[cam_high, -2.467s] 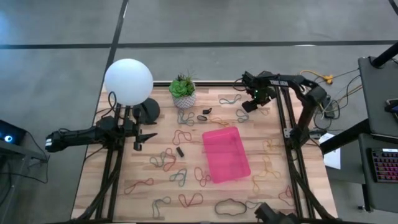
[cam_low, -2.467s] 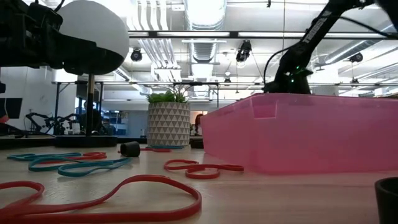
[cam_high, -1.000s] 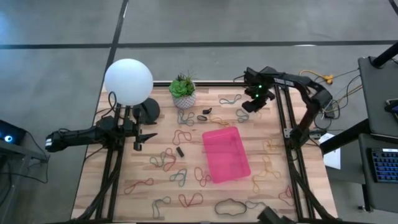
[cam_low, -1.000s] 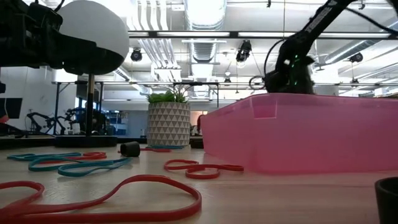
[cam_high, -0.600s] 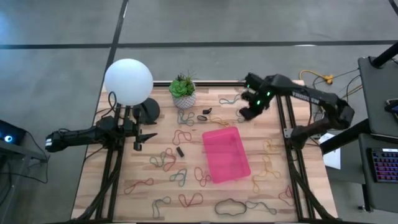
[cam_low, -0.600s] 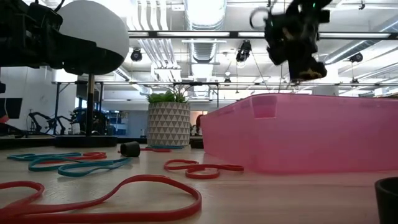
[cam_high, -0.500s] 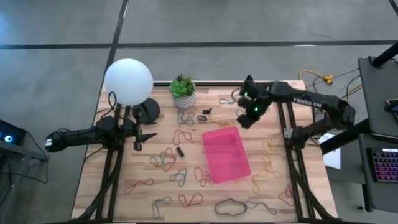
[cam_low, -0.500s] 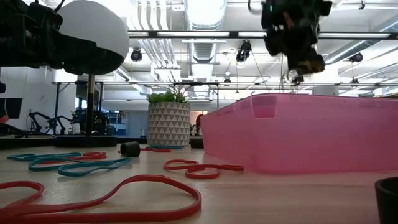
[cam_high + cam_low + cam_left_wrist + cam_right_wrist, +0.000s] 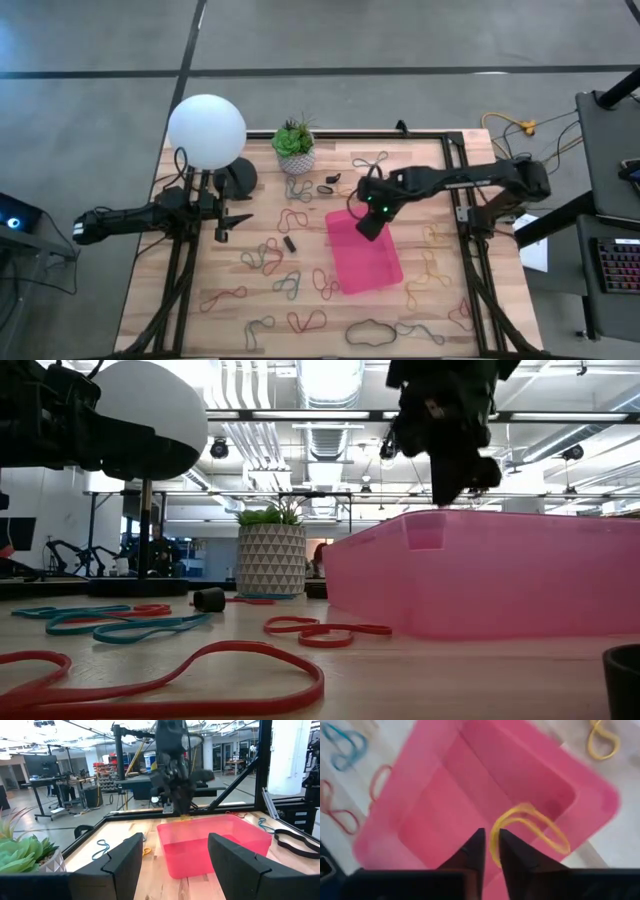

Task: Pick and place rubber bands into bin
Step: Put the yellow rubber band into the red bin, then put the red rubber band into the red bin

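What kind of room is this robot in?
Probably a robotics lab or workshop. Past the wooden table the left wrist view shows workbenches and carts on an open floor, and the low view shows bare ceiling ducts and strip lights overhead.

Pink bin [image 9: 372, 262] (translucent), yellow rubber band [image 9: 530, 831]

The bin [image 9: 375, 262] sits right of the table's [image 9: 220, 285] middle, rubber bands [image 9: 290, 285] scattered around it, right gripper [image 9: 368, 226] above its far end.
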Robot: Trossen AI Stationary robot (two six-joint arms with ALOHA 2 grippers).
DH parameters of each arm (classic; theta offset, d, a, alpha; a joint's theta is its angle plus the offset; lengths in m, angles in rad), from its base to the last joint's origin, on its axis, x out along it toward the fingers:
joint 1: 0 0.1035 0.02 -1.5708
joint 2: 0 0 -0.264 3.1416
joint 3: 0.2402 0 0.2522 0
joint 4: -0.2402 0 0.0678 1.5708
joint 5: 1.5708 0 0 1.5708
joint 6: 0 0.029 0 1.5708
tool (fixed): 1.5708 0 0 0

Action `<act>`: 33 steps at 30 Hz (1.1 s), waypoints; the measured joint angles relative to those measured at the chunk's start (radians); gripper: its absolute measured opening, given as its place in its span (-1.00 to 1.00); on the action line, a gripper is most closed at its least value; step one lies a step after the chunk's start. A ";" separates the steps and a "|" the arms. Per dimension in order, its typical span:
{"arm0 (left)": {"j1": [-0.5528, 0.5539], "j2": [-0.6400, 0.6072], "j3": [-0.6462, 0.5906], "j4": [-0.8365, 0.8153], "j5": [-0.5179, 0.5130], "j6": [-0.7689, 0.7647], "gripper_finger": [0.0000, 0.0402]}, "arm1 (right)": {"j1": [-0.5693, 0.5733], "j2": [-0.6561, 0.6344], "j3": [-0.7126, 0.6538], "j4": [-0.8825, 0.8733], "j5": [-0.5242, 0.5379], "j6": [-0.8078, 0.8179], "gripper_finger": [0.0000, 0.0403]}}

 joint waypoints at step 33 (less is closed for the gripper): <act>-0.011 0.091 0.146 0.293 0.103 -0.426 0.04 | 0.043 0.074 0.294 -0.039 0.164 -0.112 0.17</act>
